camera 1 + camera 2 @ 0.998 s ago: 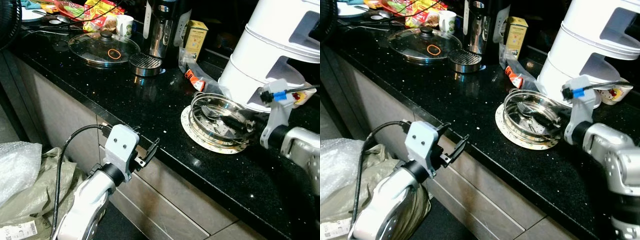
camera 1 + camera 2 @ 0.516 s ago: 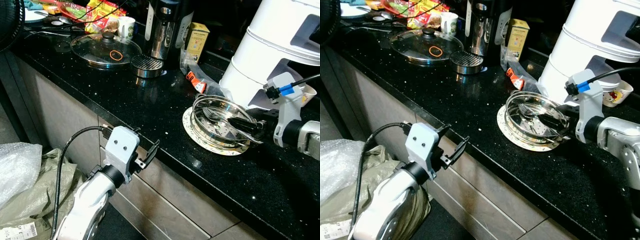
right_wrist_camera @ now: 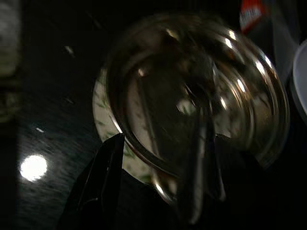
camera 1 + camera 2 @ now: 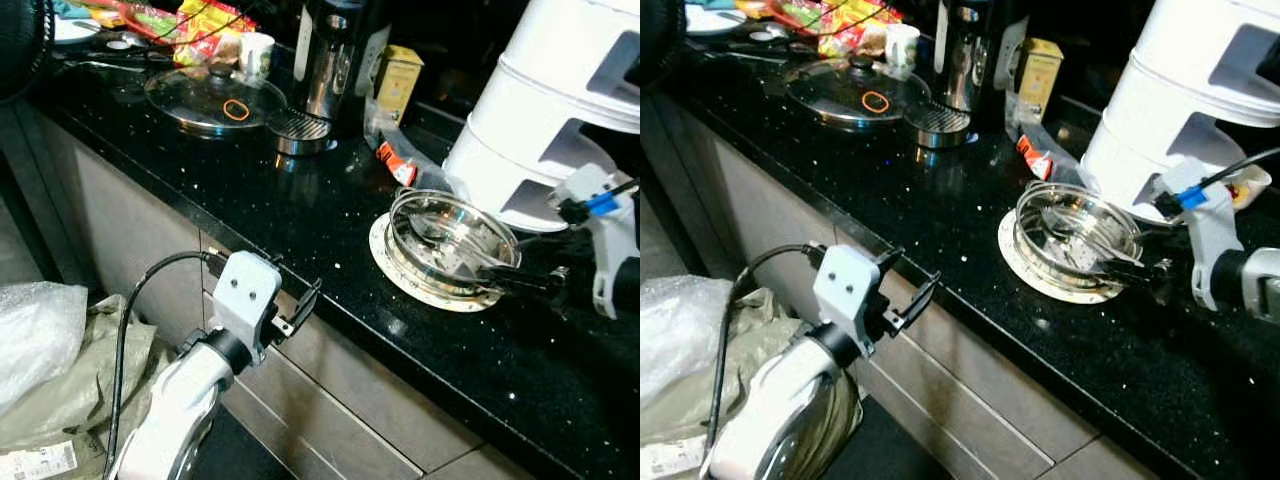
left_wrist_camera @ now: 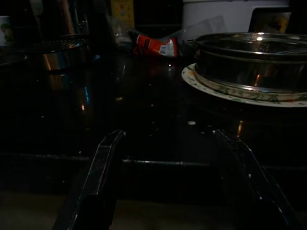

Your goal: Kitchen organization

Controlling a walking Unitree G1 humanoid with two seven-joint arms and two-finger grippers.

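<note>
While the bowl (image 4: 452,241) is sitting on a plate (image 4: 389,260) near the counter's (image 4: 300,210) front edge, the right gripper (image 4: 507,281) is hovering at its rim, fingers spread, one fingertip touching the near side. Left gripper (image 4: 305,301) is hanging before the counter edge, fingers parted.

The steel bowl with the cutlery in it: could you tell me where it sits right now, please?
The steel bowl sits on a patterned plate near the counter's front edge, on the robot's right in the eye views, just before the big white stacked storage bins, with the right gripper at its rim.
</note>
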